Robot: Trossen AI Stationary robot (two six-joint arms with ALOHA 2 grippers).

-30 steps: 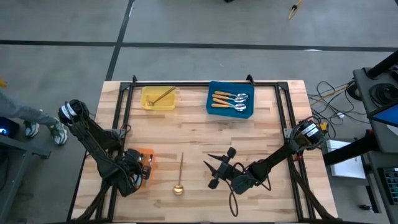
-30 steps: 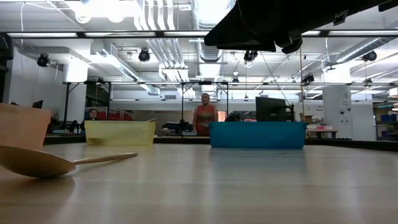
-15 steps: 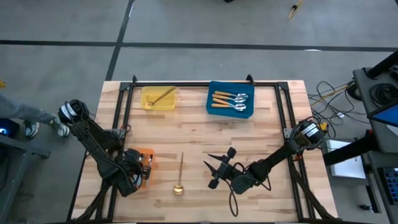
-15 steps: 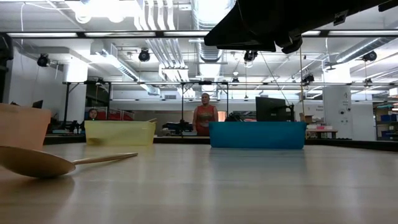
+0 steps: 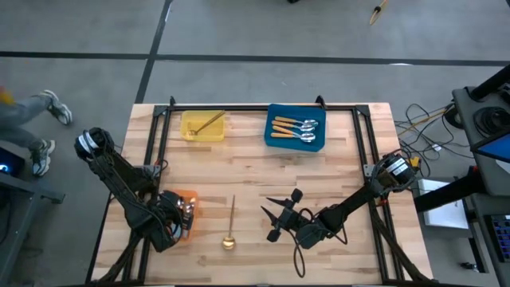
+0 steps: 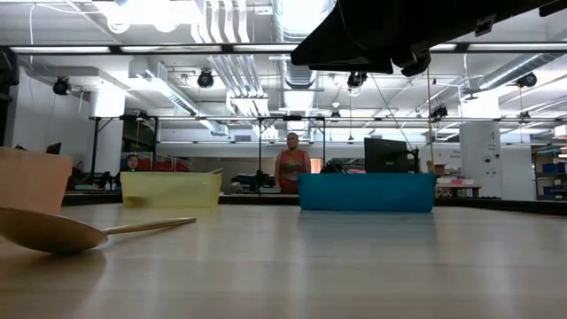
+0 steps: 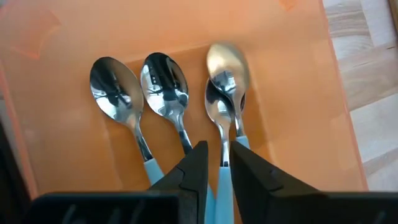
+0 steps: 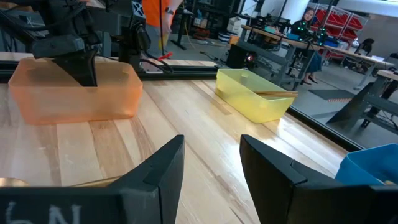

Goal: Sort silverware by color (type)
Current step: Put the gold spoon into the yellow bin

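Nearly done: one all-gold thin-handled spoon (image 5: 230, 226) lies loose on the wooden surface (image 5: 255, 171) at 6 o'clock. Left gripper (image 7: 216, 163) barely parted over blue-handled spoons (image 7: 163, 84) in the orange plastic tray (image 7: 74, 31); right gripper (image 8: 210, 152) open, empty, nearby.

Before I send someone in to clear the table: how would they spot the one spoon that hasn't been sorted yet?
Find the wooden table and look at its near edge, between the two arms. One gold spoon lies there on bare wood, just right of the orange tray and left of the right gripper. Every other spoon in view sits in a tray; this one lies alone, all gold.
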